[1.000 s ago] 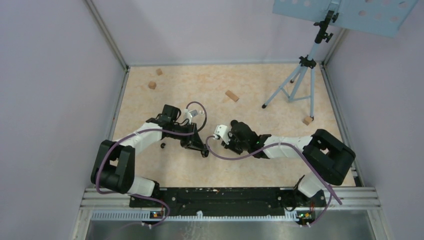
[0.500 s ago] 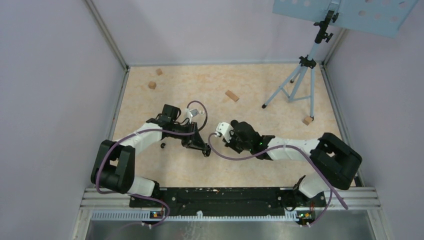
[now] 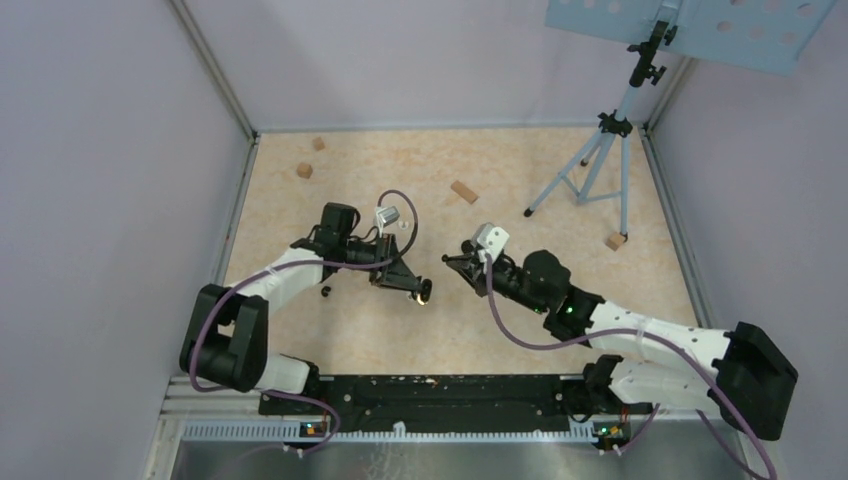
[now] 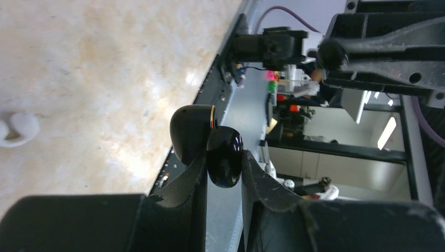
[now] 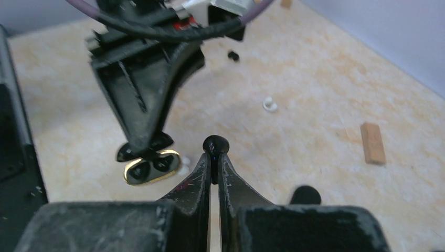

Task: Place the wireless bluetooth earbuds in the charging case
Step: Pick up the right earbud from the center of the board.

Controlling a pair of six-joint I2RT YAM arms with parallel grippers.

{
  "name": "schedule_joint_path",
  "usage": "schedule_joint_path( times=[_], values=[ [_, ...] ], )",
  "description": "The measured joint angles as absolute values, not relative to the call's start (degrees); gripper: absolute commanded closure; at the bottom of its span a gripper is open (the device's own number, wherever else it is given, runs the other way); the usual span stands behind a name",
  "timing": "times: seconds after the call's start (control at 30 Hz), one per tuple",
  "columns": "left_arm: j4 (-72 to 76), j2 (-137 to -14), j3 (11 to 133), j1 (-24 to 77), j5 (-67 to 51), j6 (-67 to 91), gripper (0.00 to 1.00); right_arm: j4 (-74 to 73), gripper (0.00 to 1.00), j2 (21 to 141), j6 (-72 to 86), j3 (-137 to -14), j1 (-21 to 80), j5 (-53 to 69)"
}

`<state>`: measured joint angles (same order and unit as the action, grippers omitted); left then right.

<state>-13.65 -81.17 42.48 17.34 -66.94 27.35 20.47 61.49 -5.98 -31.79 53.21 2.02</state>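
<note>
Black earbud point(image 5: 215, 144), tiny, rounded, pinched in right gripper point(image 5: 214, 160); left gripper point(image 4: 224, 167) clamps charging case point(image 5: 149, 167).

My bench point(image 3: 345, 342) is a pale beige, mottled top. Four wooden blocks lie on it: a corner block point(image 3: 318, 143) and a second block point(image 3: 304, 170) far left, a long block point(image 3: 463, 191) mid-bench, and a last block point(image 3: 615, 241) beside a foot of the tripod point(image 3: 612, 124). A black earbud point(image 3: 326, 291) and a white earbud point(image 5: 269, 104) lie loose, apart.
</note>
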Motion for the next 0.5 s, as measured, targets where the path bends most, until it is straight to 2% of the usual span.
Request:
schedule_joint_path(
  times=[0.23, 0.5],
  values=[
    [-2.87, -79.72, 41.47, 17.34, -74.11, 38.79, 1.0, 43.03, 1.0, 59.05, -0.67, -22.46, 57.87, 2.72],
    [-3.22, -77.19, 45.45, 17.34, -74.91, 42.96, 1.0, 55.59, 1.0, 62.17, 2.72, -20.88, 58.78, 2.63]
  ],
)
